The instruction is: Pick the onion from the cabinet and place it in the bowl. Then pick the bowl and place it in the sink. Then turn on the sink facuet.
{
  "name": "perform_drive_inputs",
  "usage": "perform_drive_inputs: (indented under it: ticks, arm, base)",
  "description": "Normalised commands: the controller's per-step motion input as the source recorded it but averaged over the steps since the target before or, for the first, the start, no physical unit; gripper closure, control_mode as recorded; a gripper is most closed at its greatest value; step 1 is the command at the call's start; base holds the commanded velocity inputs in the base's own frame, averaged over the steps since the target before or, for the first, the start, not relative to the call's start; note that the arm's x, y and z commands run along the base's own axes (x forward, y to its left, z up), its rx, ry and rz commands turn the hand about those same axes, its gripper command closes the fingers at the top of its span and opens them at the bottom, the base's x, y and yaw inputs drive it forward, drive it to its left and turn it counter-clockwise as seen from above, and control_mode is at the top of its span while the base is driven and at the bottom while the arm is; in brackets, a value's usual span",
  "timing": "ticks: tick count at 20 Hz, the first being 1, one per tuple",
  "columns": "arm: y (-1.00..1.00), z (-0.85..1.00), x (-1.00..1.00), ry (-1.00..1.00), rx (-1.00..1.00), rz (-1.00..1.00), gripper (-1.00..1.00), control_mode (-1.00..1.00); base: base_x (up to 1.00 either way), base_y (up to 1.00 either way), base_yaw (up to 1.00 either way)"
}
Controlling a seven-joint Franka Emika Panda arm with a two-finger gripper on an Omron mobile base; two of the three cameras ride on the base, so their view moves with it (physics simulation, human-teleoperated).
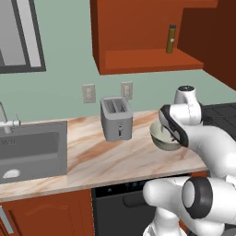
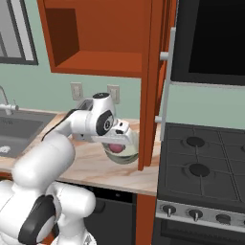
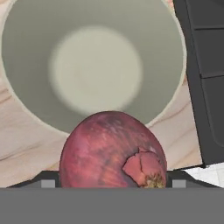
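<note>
The reddish-purple onion point(image 3: 111, 151) sits between the fingers of my gripper point(image 2: 116, 145), which is shut on it. It hangs just above the pale grey-cream bowl point(image 3: 35, 65), over the bowl's near rim. The bowl point(image 1: 162, 139) stands on the marble counter, right of the toaster, and my hand covers part of it. The reddish-brown cabinet point(image 1: 138, 27) hangs above, its shelf niche holding only a slim olive bottle point(image 1: 171, 39). The dark grey sink point(image 1: 32, 147) lies at the counter's far left, with the sink facuet point(image 1: 4, 119) behind it.
A silver toaster point(image 1: 116, 118) stands between the bowl and the sink. A black stove point(image 2: 206, 162) adjoins the counter on the right, beyond a tall reddish-brown cabinet side point(image 2: 148, 95). Two wall outlets point(image 1: 88, 93) sit behind the toaster.
</note>
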Motion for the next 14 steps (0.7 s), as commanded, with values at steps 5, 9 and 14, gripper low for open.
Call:
perform_drive_inputs:
  ticks: [5, 9, 14]
  arm:
    - [0.0, -0.28, 0.16, 0.05, 0.0, 0.0, 1.0, -1.0]
    - [0.0, -0.56, 0.29, 0.03, 0.0, 0.0, 1.0, -1.0]
    - [0.0, -0.54, 0.24, 0.0, 0.0, 0.0, 1.0, -1.0]
  base:
    - [0.0, 0.0, 0.0]
    - [0.0, 0.0, 0.0]
    - [0.0, 0.0, 0.0]
